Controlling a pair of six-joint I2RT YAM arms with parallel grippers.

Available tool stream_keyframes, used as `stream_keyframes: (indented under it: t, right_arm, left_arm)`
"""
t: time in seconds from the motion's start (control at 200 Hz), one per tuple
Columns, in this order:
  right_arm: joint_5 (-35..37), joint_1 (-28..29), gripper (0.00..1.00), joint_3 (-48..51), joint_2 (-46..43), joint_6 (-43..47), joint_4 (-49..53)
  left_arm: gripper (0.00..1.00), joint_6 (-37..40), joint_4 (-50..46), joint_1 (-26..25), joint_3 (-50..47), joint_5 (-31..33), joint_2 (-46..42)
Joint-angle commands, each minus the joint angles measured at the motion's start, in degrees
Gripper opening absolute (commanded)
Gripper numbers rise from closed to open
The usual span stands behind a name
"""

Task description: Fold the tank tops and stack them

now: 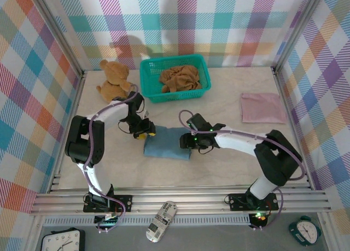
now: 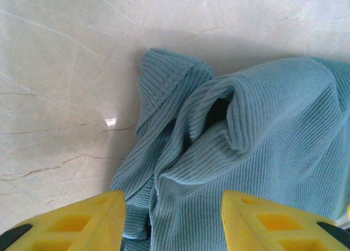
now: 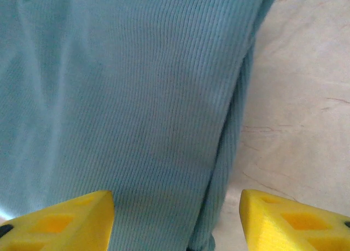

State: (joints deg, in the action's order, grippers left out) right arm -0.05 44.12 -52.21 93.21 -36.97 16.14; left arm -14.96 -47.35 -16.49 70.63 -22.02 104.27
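Cloth: blue tank top (image 1: 167,143) folded | left fingers (image 2: 71,221) spread, empty | right fingers (image 3: 60,218) spread, empty

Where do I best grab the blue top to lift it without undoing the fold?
Take the blue top at both short ends, from above. It lies as a long folded pad, so one grip would likely let it sag open. The left gripper, open, hangs over the bunched left end: pinch those ridges. The right gripper, open, straddles the thick right edge: pinch all layers.
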Motion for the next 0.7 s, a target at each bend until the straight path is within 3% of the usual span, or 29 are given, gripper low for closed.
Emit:
stream_keyframes:
  t: [0.0, 0.27, 0.415, 0.615, 0.695]
  right_arm:
    - [2.46, 0.24, 0.63, -3.43, 3.38, -0.08, -0.5]
    - [3.41, 1.96, 0.59, -8.55, 11.21, 1.9, 3.49]
    - [2.94, 2.2, 0.5, -7.51, 13.36, 0.1, 3.79]
    - [1.62, 2.05, 0.19, -6.38, 11.88, -0.66, -0.1]
    - [2.38, 1.74, 0.09, -5.21, 9.28, -1.03, -1.78]
  left_arm:
    - [0.49, 2.59, 0.69, -0.74, -1.27, 0.62, 1.44]
    - [0.47, 3.72, 2.49, -1.9, -3.7, 0.19, 5.53]
    - [0.38, 4.15, 2.15, -2.13, -3.74, 1.33, 7.03]
    - [0.05, 2.75, 2.43, -3.27, -2.25, -1.62, 7.15]
    - [0.0, 2.42, 1.36, -3.46, -0.76, -2.52, 6.39]
